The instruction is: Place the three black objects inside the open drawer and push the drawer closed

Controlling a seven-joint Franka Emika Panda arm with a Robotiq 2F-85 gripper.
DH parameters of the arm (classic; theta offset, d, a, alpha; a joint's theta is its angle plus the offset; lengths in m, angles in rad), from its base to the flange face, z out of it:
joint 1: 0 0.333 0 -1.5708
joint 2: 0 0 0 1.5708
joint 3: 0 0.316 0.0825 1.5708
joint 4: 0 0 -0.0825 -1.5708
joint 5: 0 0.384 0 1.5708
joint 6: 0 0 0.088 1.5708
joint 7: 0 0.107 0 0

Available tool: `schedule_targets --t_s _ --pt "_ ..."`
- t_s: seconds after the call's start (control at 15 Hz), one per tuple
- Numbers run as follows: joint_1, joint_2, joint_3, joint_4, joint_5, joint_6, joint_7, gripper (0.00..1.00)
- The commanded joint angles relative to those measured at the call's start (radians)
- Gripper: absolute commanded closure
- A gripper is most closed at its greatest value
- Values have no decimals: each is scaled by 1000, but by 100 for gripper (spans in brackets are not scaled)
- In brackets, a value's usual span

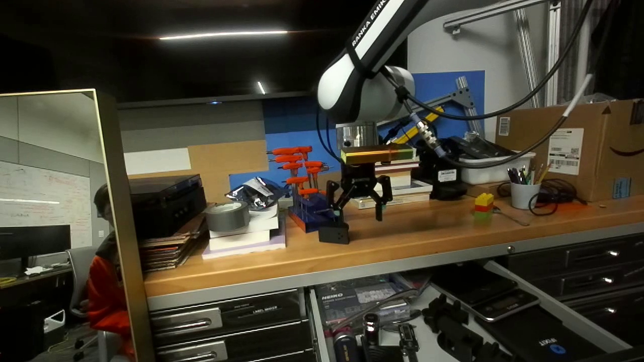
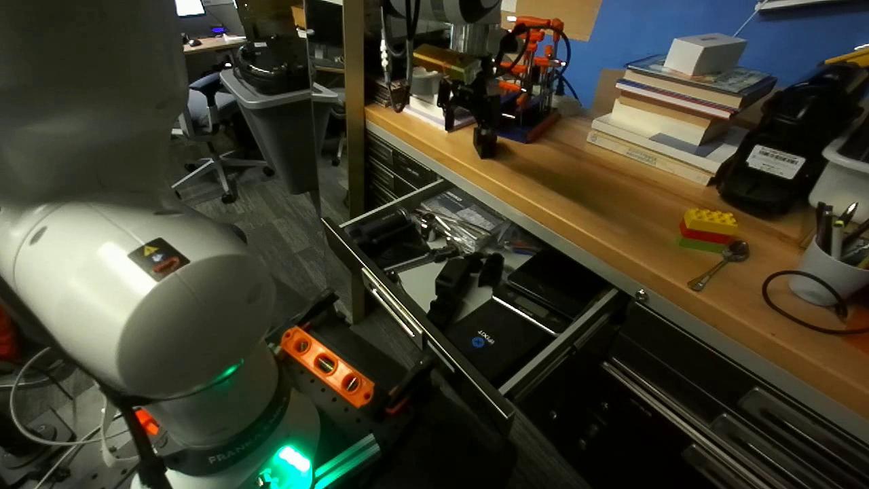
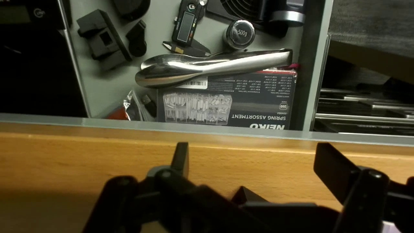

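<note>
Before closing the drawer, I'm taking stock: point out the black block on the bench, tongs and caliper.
Black block (image 1: 333, 234), in an exterior view: broad side.
Tongs (image 3: 208, 67), wrist view: mid-length.
Caliper (image 3: 186, 27), wrist view: display.

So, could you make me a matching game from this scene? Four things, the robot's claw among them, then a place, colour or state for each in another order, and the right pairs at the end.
Things
1. Gripper
2. Metal tongs
3. Studded toy bricks
4. Drawer

Places, colours, states
A. Yellow, red and green
B. Pulled out below the worktop
C. Spread open
D. Lying partly over a NEIKO spring assortment box

Right pairs
1-C
2-D
3-A
4-B
</note>
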Motion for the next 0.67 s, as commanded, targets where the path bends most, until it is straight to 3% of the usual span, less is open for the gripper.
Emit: schedule_targets --t_s 0.0,0.4,0.6 --pt "12 8 19 56 -17 -48 -163 0" --pt "-4 33 42 72 -22 4 -475 0" --pt "-19 53 44 71 -36 92 -620 0"
